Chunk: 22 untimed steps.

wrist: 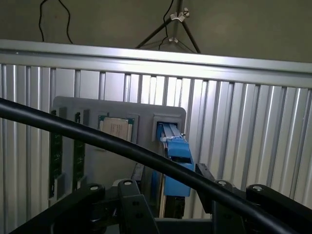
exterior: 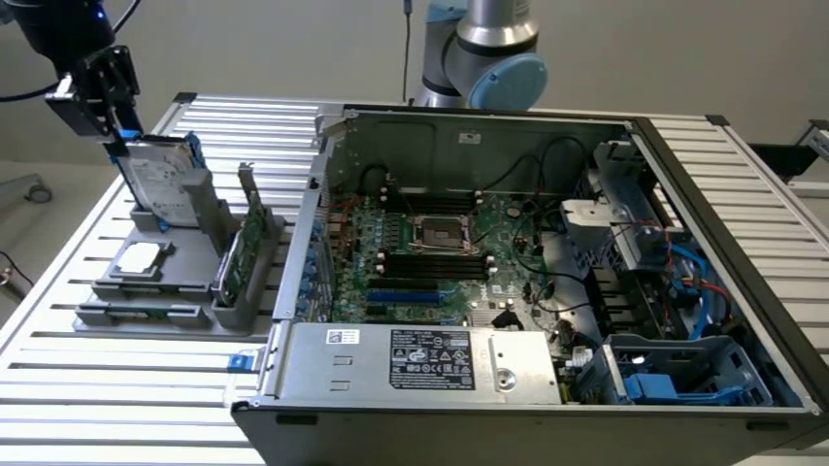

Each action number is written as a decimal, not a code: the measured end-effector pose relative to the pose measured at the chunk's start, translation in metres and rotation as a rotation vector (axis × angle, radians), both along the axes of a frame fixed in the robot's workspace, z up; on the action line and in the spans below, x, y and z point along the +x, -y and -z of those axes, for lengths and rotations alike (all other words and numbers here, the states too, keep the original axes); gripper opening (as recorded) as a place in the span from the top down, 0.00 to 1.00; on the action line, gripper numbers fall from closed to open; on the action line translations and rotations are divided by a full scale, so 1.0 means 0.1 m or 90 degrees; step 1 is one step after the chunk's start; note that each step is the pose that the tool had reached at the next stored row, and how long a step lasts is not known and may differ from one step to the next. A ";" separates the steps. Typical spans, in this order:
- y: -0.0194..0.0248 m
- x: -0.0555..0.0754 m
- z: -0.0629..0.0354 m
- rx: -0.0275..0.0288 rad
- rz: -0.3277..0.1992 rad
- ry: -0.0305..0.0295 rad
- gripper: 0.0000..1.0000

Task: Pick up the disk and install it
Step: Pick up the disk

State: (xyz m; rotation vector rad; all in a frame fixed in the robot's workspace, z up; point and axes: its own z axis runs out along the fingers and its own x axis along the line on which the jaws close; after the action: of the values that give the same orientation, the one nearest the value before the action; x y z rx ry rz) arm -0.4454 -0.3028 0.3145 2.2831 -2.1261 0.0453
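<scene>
Gripper at the top edge of the disk, upright in the grey stand — open, not clamped. Stiff, hefty, shock-shy metal — hold by the blue rails.

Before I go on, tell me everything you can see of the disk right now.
The disk is a flat silver-grey metal drive with a white printed label and blue plastic rails along its edges. It stands on edge, slightly tilted, its lower end in a slot of the grey holder on the slatted table, at the exterior view's left, outside the open computer case. The claw sits at its upper end; it is open, not gripping.
</scene>
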 end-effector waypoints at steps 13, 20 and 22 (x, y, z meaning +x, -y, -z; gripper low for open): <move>-0.002 -0.01 0.193 -0.0001 0.021 0.0011 0.46; -0.003 -0.01 0.206 -0.0001 0.028 0.0011 0.46; -0.003 -0.01 0.212 -0.0001 0.029 0.0012 0.46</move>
State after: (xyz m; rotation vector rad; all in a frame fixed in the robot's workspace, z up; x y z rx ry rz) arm -0.4468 -0.3024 0.2934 2.2335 -2.1788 0.0467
